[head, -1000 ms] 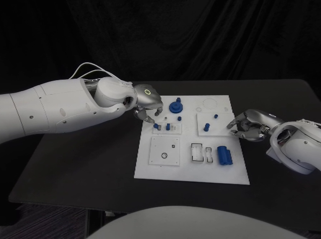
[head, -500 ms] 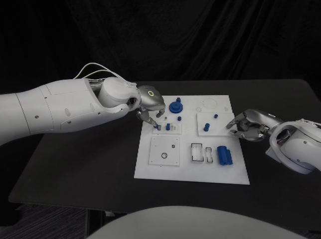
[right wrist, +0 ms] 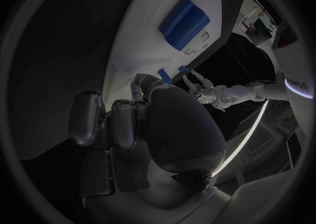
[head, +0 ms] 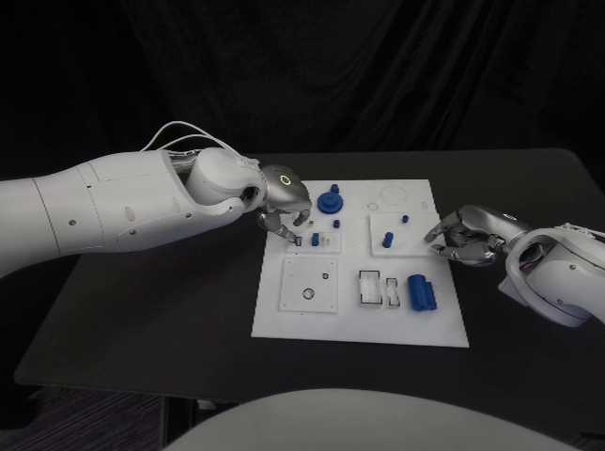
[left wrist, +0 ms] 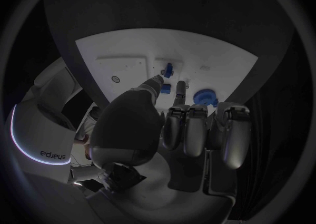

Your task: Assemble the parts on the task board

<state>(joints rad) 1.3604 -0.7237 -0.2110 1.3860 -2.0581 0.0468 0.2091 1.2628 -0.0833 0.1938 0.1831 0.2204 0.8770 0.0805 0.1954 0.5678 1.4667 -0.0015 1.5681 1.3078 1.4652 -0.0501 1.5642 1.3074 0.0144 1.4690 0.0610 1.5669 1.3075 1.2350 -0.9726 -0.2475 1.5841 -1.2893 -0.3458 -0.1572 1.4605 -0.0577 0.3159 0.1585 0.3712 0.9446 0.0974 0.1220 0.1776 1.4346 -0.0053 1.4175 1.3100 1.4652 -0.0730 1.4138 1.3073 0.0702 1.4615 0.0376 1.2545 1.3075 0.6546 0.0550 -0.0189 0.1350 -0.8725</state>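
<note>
My left hand (head: 284, 209) hangs over the upper left part of the flat white rectangular task board (head: 330, 322), which lies in the middle of the black table (head: 154, 301). Its fingertips (left wrist: 158, 80) point down at a small raised white block (head: 327, 241) where two short blue pegs (head: 315, 240) stand. In the left wrist view the tips reach right beside one peg (left wrist: 166, 88); whether they pinch it or only touch it, I cannot tell, because my own palm and curled fingers cover the contact.

Just to the right of that hand stands a taller blue stepped round piece (head: 331, 201), and a small blue pin (head: 336, 224) sits between it and the pegs. A second white block (head: 396, 232) carries two more small blue pieces (head: 406, 219). Nearer my body lie a square white plate with a round hole (head: 311, 285), a small framed slot (head: 370, 287) and a blue ridged cylinder on its side (head: 421, 292).

My right hand (head: 468, 236) hovers at the board's right edge, fingers curled inward toward the palm. I see nothing between them, though the inside of the curl is hidden in both views. The blue cylinder (right wrist: 185, 22) lies well beyond those fingers in the right wrist view.
</note>
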